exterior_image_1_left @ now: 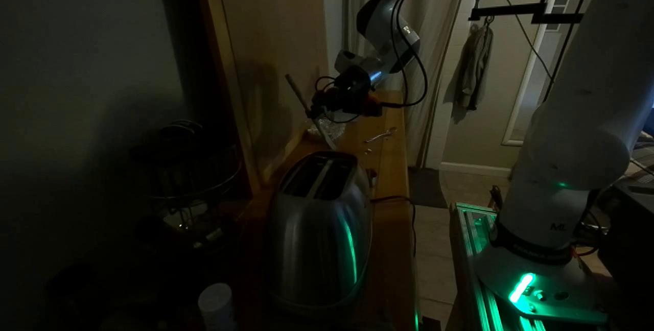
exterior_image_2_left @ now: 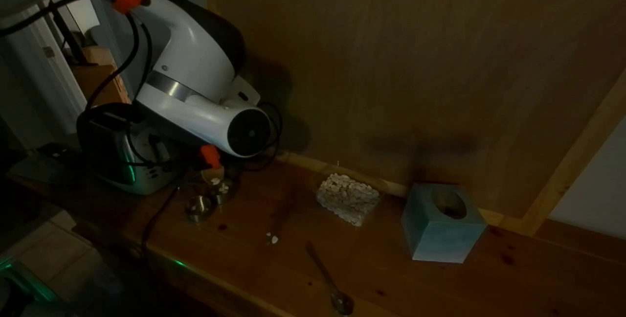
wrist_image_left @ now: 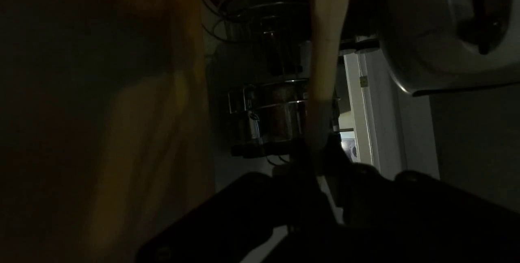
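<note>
My gripper (exterior_image_1_left: 312, 112) is shut on a long pale wooden utensil (exterior_image_1_left: 324, 133) and holds it tilted in the air, beyond the toaster. In the wrist view the fingertips (wrist_image_left: 320, 159) close around the utensil's shaft (wrist_image_left: 330, 35), which runs up out of frame. In an exterior view the arm hides the fingers; a pale rounded end, perhaps the utensil's, shows above small metal cups (exterior_image_2_left: 199, 207) with pale pieces in or on them. The silver two-slot toaster (exterior_image_1_left: 319, 239) also shows in the other views (exterior_image_2_left: 132, 155), (wrist_image_left: 438, 48). A clear container of pale pieces (exterior_image_2_left: 348, 198) stands by the wooden panel.
A metal spoon (exterior_image_2_left: 328, 280) and a few loose pale pieces (exterior_image_2_left: 272, 238) lie on the wooden counter (exterior_image_2_left: 234, 263). A blue tissue box (exterior_image_2_left: 442, 234) stands near the panel (exterior_image_2_left: 415, 77). The toaster's cord (exterior_image_1_left: 393, 198) hangs over the counter edge. A white cylinder (exterior_image_1_left: 215, 303) stands near the toaster.
</note>
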You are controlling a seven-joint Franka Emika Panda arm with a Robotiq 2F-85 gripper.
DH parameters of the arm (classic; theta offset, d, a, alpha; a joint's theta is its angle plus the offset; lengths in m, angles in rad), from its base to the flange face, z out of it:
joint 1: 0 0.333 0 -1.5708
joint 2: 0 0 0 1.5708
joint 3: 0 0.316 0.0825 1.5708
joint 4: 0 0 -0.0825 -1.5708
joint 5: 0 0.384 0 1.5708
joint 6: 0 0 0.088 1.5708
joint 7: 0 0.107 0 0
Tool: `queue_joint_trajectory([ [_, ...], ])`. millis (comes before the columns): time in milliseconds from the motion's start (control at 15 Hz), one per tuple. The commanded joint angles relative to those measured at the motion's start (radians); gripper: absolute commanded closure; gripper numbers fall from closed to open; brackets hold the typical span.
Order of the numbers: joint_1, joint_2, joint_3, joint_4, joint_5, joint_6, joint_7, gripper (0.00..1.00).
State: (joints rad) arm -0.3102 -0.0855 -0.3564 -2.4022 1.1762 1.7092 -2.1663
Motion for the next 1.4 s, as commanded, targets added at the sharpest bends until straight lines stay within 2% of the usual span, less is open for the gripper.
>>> queue_joint_trajectory([
  [0, -0.013, 0.017, -0.002, 0.018, 0.031, -0.035, -0.024, 0.96],
  [67, -0.012, 0.011, 0.002, 0.013, 0.035, 0.001, -0.040, 0.96],
  [133, -0.014, 0.012, -0.002, 0.016, 0.032, -0.036, -0.041, 0.96],
  [200, -0.012, 0.010, 0.002, 0.014, 0.034, 0.002, -0.056, 0.96],
  [267, -0.013, 0.013, -0.002, 0.017, 0.025, -0.038, -0.060, 0.96],
  [600, -0.013, 0.020, 0.000, 0.018, 0.032, -0.030, -0.059, 0.96],
  [733, -0.025, 0.043, -0.019, 0.037, 0.049, -0.129, -0.045, 0.96],
  [1067, -0.028, 0.046, -0.009, 0.032, 0.044, -0.054, -0.084, 0.96],
  [1267, -0.033, 0.062, -0.017, 0.041, 0.051, -0.118, -0.074, 0.96],
  [1333, -0.033, 0.064, -0.016, 0.042, 0.048, -0.108, -0.079, 0.96],
])
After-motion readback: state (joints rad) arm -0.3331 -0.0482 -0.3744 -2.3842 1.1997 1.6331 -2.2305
